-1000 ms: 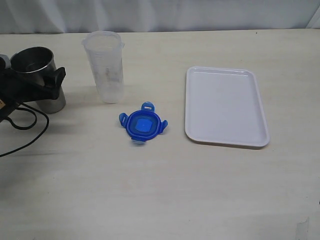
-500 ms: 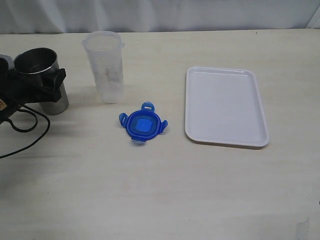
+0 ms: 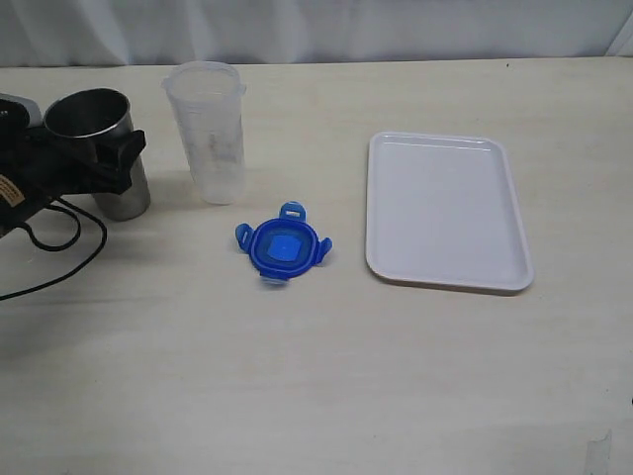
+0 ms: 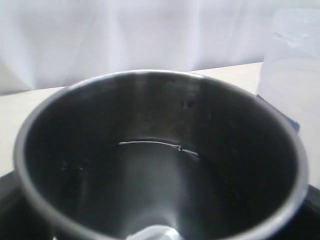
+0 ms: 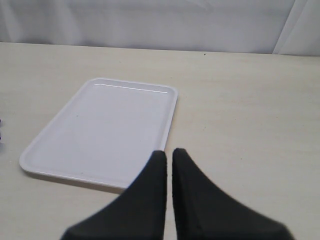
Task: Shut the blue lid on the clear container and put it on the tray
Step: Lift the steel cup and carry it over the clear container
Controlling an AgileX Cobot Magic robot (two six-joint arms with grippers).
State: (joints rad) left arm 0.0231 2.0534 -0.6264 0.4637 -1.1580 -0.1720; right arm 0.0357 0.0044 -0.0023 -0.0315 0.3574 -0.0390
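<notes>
The clear container (image 3: 206,134) stands upright and open at the back left of the table; its side also shows in the left wrist view (image 4: 295,75). In front of it, to the right, the blue lid (image 3: 283,244) lies flat on the table. The white tray (image 3: 445,213) lies empty on the right. My left gripper (image 3: 104,158) is shut around a grey metal cup (image 3: 99,148), just left of the container; the cup's dark inside (image 4: 160,160) fills the left wrist view. My right gripper (image 5: 169,154) is shut and empty, hovering well away from the tray (image 5: 105,130); the exterior view does not show it.
A black cable (image 3: 59,247) loops on the table below the left arm. A white cloth backdrop (image 3: 316,30) runs along the table's far edge.
My left gripper has carried the metal cup to the right, closer to the clear container. The lid, container and tray have not moved.
</notes>
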